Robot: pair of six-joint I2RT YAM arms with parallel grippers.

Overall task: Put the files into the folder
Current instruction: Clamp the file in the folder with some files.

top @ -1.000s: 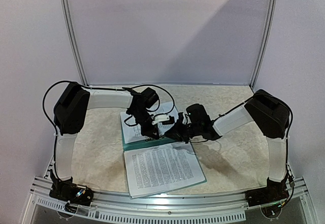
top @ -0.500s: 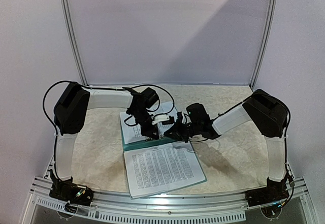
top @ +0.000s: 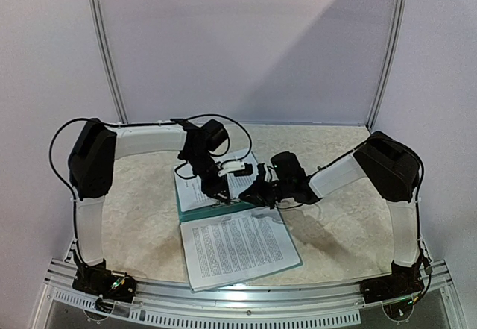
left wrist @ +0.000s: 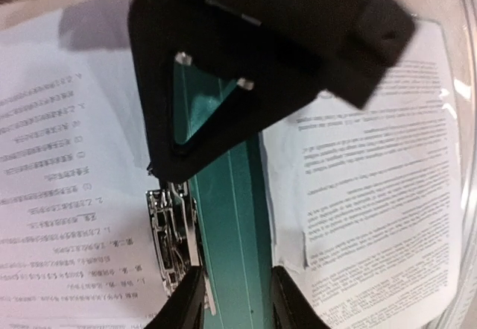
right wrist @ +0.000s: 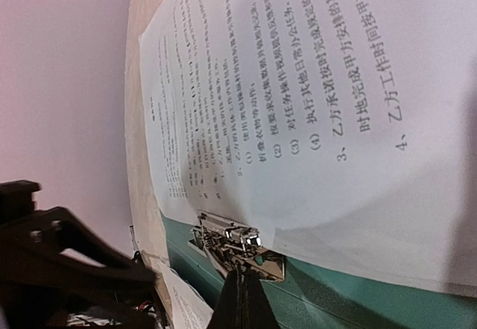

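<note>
The teal folder [top: 195,211] lies open on the table, its spine [left wrist: 227,217] between two printed white sheets. One sheet [top: 237,245] lies on the near cover, another [top: 195,189] on the far cover. The silver clip [left wrist: 171,232] sits beside the spine. My left gripper [top: 218,189] is open, its jaws either side of the teal spine [left wrist: 231,299], next to the clip. My right gripper [top: 257,197] is shut, its tips [right wrist: 242,284] against the silver clip [right wrist: 238,241], with a sheet [right wrist: 335,105] just beyond it. The teal cover [right wrist: 358,299] shows under that sheet.
The two grippers are close together over the folder's middle; the right gripper's black body [left wrist: 253,53] fills the top of the left wrist view. The table's near metal rail [top: 246,295] lies just past the near sheet. White walls [top: 246,45] enclose the back.
The left arm's elbow has swung left and its gripper has shifted slightly left and back over the folder. The right arm has barely moved.
</note>
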